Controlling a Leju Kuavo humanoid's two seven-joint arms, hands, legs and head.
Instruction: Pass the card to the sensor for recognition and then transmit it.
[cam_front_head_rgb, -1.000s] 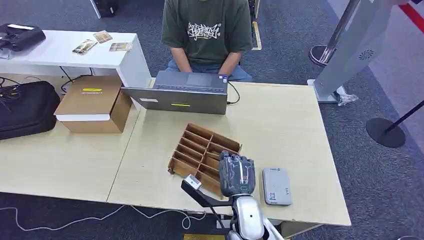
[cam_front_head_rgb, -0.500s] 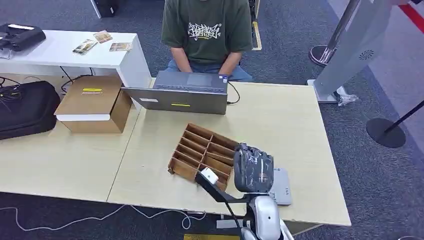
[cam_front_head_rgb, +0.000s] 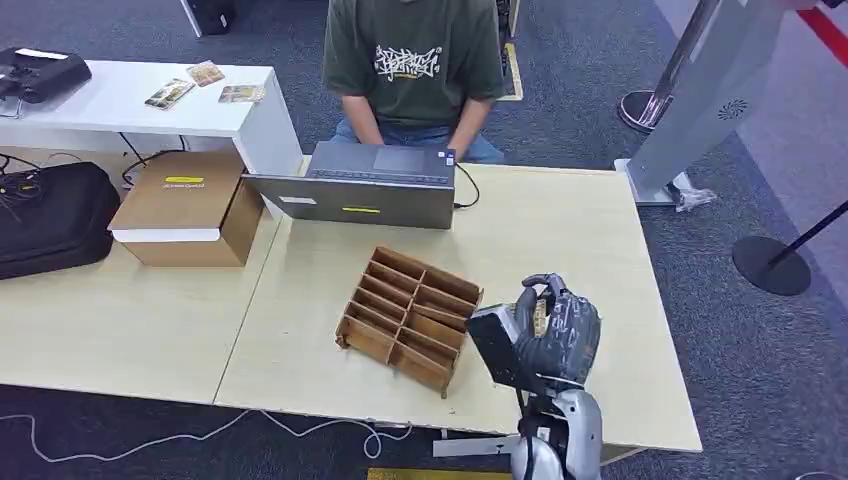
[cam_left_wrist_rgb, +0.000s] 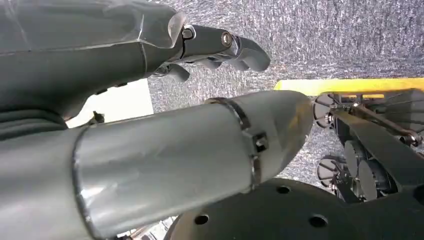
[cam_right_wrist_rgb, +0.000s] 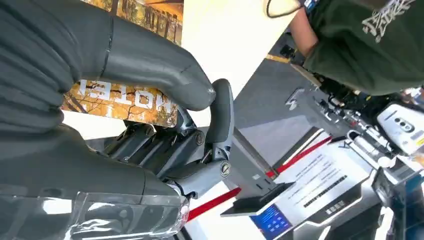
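Note:
My right hand (cam_front_head_rgb: 558, 332) hovers low over the near right part of the wooden table (cam_front_head_rgb: 560, 230), just right of the slotted wooden rack (cam_front_head_rgb: 410, 316). It pinches a card (cam_right_wrist_rgb: 125, 102) with an autumn picture and the word HOTEL between thumb and fingers; a thin edge of the card (cam_front_head_rgb: 541, 316) shows in the head view. The grey sensor that lay here a second ago is hidden under this hand. My left hand (cam_left_wrist_rgb: 220, 45) hangs beside my body over the carpet, holding nothing, its fingers loosely apart.
A person in a green shirt (cam_front_head_rgb: 415, 60) sits behind an open laptop (cam_front_head_rgb: 365, 188) at the far edge. A cardboard box (cam_front_head_rgb: 185, 205) and a black bag (cam_front_head_rgb: 50, 215) lie on the left. Further cards (cam_front_head_rgb: 170, 93) lie on a white side table.
My right hand has moved right from over the wooden rack to over the grey sensor, turned so the card shows, and now covers the sensor.

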